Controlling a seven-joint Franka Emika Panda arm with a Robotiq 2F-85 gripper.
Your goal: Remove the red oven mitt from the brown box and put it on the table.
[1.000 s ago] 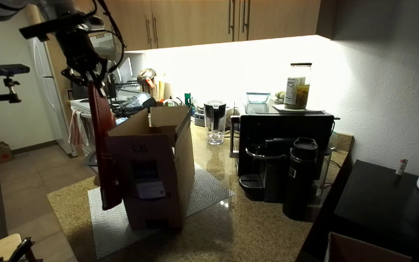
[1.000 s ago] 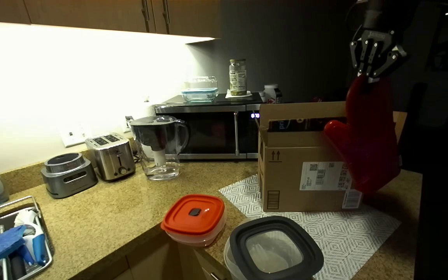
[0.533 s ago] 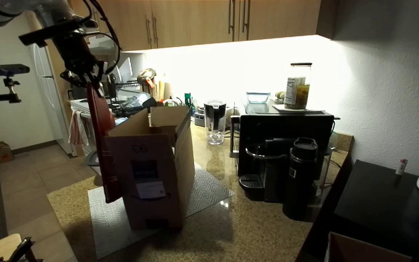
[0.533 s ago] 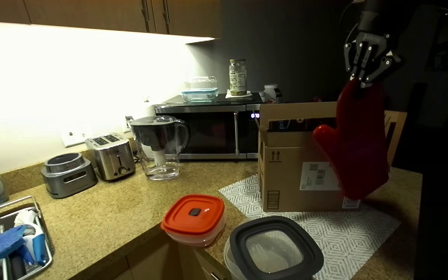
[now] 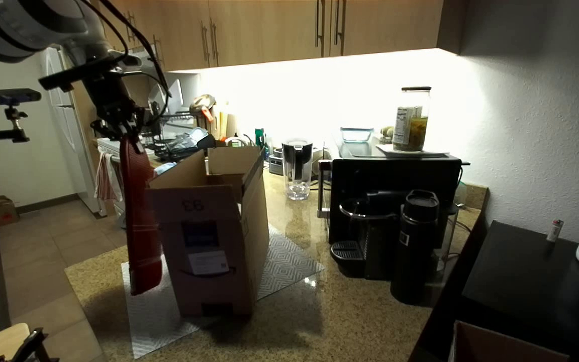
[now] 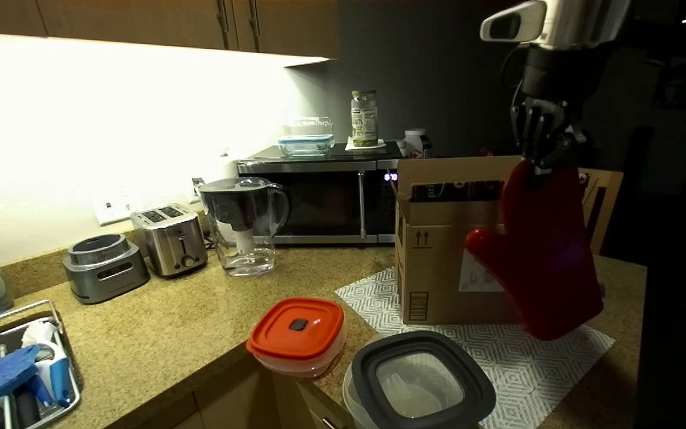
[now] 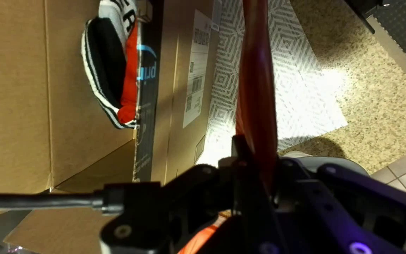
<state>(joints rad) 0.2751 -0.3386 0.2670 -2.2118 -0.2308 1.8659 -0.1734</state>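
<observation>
The red oven mitt (image 5: 141, 216) hangs upright outside the brown box, and shows broadside with its thumb out in an exterior view (image 6: 548, 256). My gripper (image 5: 131, 143) is shut on the mitt's upper end, also seen in an exterior view (image 6: 536, 168) and in the wrist view (image 7: 256, 165). The brown box (image 6: 438, 268) stands upright with its top flaps open, on the pale grey mat (image 6: 515, 369). The mat lies on the speckled tan table (image 5: 289, 327). The mitt's lower end is over the mat; I cannot tell whether it touches.
A black, white and red fabric item (image 7: 108, 63) lies inside the box. A grey-lidded container (image 6: 420, 381) and a red-lidded one (image 6: 298, 333) stand near the mat. A water pitcher (image 5: 297, 171), microwave (image 6: 319, 208) and black coffee machine (image 5: 370, 236) stand around.
My gripper has moved lower with the mitt in it, and leftward in an exterior view. The mitt's lower end has come down in front of the box's labelled side. The box has not moved.
</observation>
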